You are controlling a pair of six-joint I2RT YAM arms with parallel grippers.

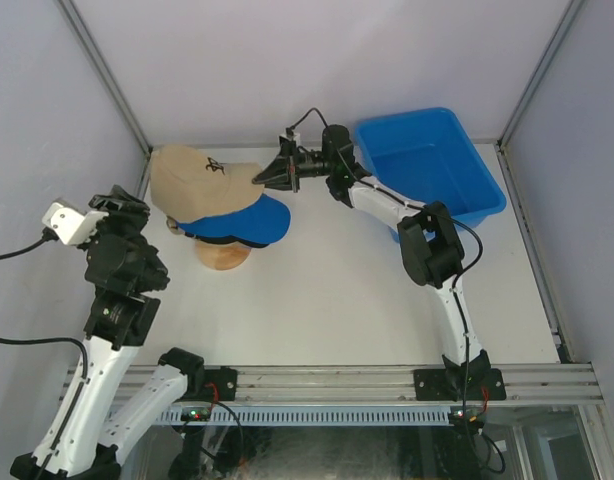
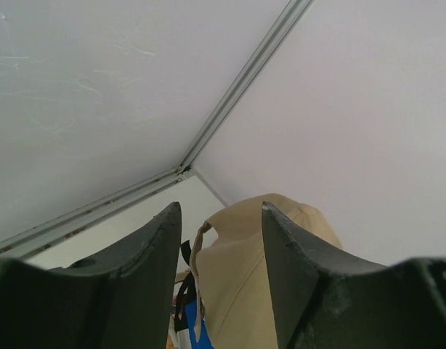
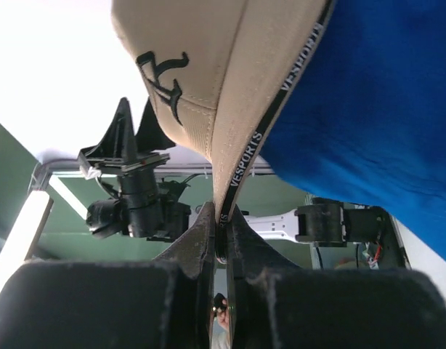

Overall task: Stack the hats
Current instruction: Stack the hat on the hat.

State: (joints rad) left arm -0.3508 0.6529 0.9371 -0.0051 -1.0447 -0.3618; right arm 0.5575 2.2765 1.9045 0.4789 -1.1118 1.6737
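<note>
A tan hat (image 1: 192, 180) with a dark mark on its front is held above a blue hat (image 1: 245, 221), which sits on a round wooden stand (image 1: 222, 256). My right gripper (image 1: 260, 180) is shut on the front edge of the tan hat's crown, with the blue hat (image 3: 368, 109) beside it. At the hats' left my left gripper (image 2: 219, 209) is open and nothing is between its fingers. Beyond them is the back of the tan hat (image 2: 259, 276), with dark straps and a bit of blue under it.
A blue plastic bin (image 1: 427, 165) stands at the back right, close behind the right arm. Walls and metal frame rails close the table at the back and both sides. The left arm's body (image 1: 117, 260) stands just left of the stand.
</note>
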